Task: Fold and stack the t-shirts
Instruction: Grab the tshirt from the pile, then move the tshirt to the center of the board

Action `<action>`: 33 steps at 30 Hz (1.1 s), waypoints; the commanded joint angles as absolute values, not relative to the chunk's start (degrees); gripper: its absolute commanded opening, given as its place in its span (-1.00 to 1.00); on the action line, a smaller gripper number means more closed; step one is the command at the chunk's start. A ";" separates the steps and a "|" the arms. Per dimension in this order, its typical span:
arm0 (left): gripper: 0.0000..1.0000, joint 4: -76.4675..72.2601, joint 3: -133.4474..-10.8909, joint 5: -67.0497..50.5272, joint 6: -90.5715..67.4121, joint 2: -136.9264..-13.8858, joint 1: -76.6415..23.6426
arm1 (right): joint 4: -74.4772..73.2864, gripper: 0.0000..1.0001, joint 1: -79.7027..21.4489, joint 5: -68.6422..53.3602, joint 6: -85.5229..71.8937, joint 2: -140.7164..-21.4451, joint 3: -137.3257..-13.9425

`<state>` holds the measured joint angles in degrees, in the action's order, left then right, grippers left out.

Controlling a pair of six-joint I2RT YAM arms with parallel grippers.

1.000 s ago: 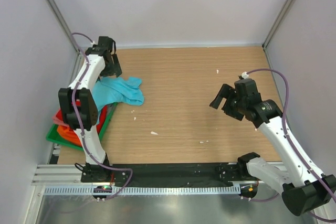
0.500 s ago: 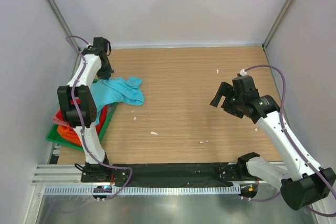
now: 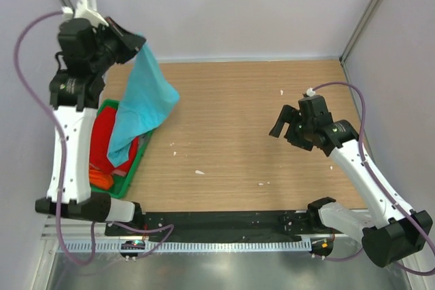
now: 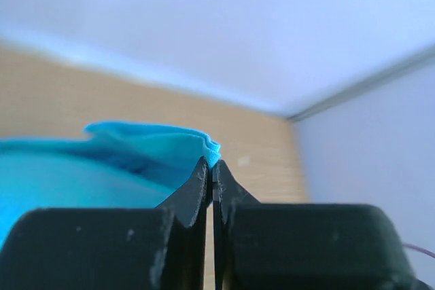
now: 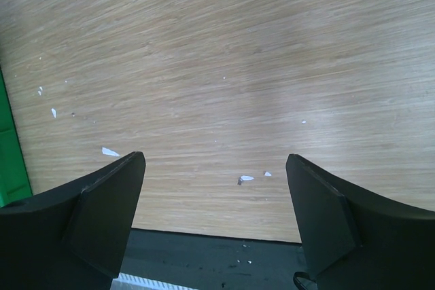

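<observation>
You're holding the turquoise t-shirt point(image 3: 144, 103) up by one edge, left gripper point(image 3: 130, 37) pinched tight on the cloth, high over the table's point(image 3: 238, 100) far-left corner. The shirt's tail is dangling over the green tray point(image 3: 139, 161), where the red t-shirt point(image 3: 112, 134) and orange t-shirt point(image 3: 100, 178) are lying. The right gripper point(image 3: 291, 128) is hovering spread wide and empty at the right.

Best bet: swing the shirt clear of the tray, lower it onto bare wood, and take a second corner with the right so it's spreading, not bunching.

The left wrist view is showing the cloth nipped between closed tips; only the top view is showing the drape.
</observation>
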<state>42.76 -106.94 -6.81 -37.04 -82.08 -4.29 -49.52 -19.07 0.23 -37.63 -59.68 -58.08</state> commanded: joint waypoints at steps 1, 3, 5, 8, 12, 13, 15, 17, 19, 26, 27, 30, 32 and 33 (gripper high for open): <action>-1.00 34.02 -116.08 -17.82 -44.03 -77.43 -7.55 | -47.29 0.82 -19.34 -1.23 -37.09 -59.59 -60.91; -1.00 33.49 -123.90 -20.47 -46.57 -77.61 -8.79 | -46.94 0.83 -19.34 -0.71 -37.53 -59.07 -60.47; -1.00 33.40 -128.73 -25.03 -51.92 -79.18 -9.40 | -46.23 0.82 -19.34 1.91 -38.67 -58.71 -59.68; -1.00 33.05 -138.49 -27.86 -57.64 -82.17 -13.69 | -45.53 0.82 -19.34 2.72 -41.04 -58.10 -59.33; -1.00 25.94 -138.78 -28.48 -65.82 -83.14 -22.21 | -46.49 0.82 -19.34 2.55 -42.54 -58.01 -59.68; -1.00 25.49 -139.39 -27.35 -65.83 -83.41 -24.85 | -46.93 0.83 -19.34 2.64 -42.28 -57.83 -59.68; -1.00 25.49 -138.61 -24.88 -63.90 -83.85 -31.45 | -47.11 0.83 -19.42 2.72 -41.23 -57.57 -59.85; -1.00 25.14 -132.93 -23.91 -62.94 -83.24 -34.52 | -47.37 0.84 -19.34 2.55 -39.91 -57.48 -60.12; -1.00 24.87 -128.52 -23.03 -61.88 -81.66 -35.59 | -48.16 0.85 -19.34 2.38 -38.85 -57.57 -60.55; -1.00 42.21 -123.12 -14.70 -47.84 -80.77 -34.46 | -50.10 0.83 -19.34 -2.60 -34.99 -58.01 -62.76; -1.00 45.49 -124.61 -11.89 -44.07 -81.12 -34.11 | -49.49 0.80 -19.34 -5.25 -33.41 -58.01 -62.41; -1.00 53.60 -120.79 -4.67 -40.09 -80.77 -30.25 | -46.06 0.48 -19.34 -15.18 -32.61 -59.14 -59.42; -1.00 56.06 -117.35 -5.53 -38.68 -79.90 -24.47 | -45.53 0.36 -19.60 -19.66 -33.13 -60.46 -56.36; -1.00 55.73 -115.51 -6.41 -38.32 -79.28 -22.43 | -45.53 0.35 -20.03 -20.30 -33.57 -61.25 -55.21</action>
<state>49.93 -118.39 -10.37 -44.27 -81.93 -28.25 -47.11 -19.22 -11.51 -34.72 -59.33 -58.30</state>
